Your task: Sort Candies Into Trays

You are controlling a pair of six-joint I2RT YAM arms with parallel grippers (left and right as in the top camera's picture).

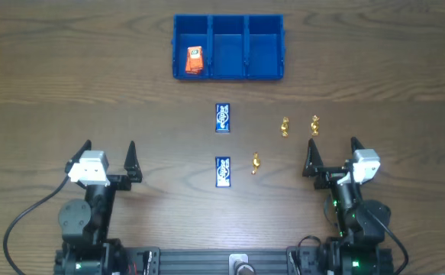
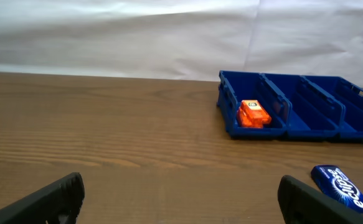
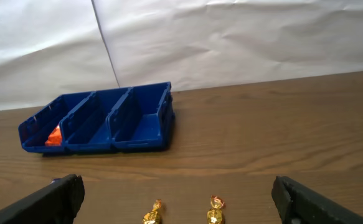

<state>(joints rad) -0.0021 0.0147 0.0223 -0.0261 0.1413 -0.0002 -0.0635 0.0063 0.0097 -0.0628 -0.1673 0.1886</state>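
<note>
A blue tray [image 1: 228, 73] with three compartments sits at the table's far middle; an orange candy [image 1: 195, 61] lies in its left compartment. Two blue candy packets lie below it, one [image 1: 222, 118] farther and one [image 1: 223, 171] nearer. Three gold-wrapped candies lie to their right: two side by side [image 1: 285, 126] [image 1: 314, 124] and one [image 1: 256, 161] closer in. My left gripper [image 1: 109, 158] is open at the near left, my right gripper [image 1: 333, 155] open at the near right, both holding nothing. The left wrist view shows the tray [image 2: 293, 124], the orange candy [image 2: 254, 114] and a blue packet [image 2: 344, 185]. The right wrist view shows the tray [image 3: 100, 142] and two gold candies [image 3: 152, 213] [image 3: 215, 212].
The brown wooden table [image 1: 69, 92] stretches bare on the left and right of the candies. A white backdrop [image 2: 119, 37] hangs behind the table's far edge.
</note>
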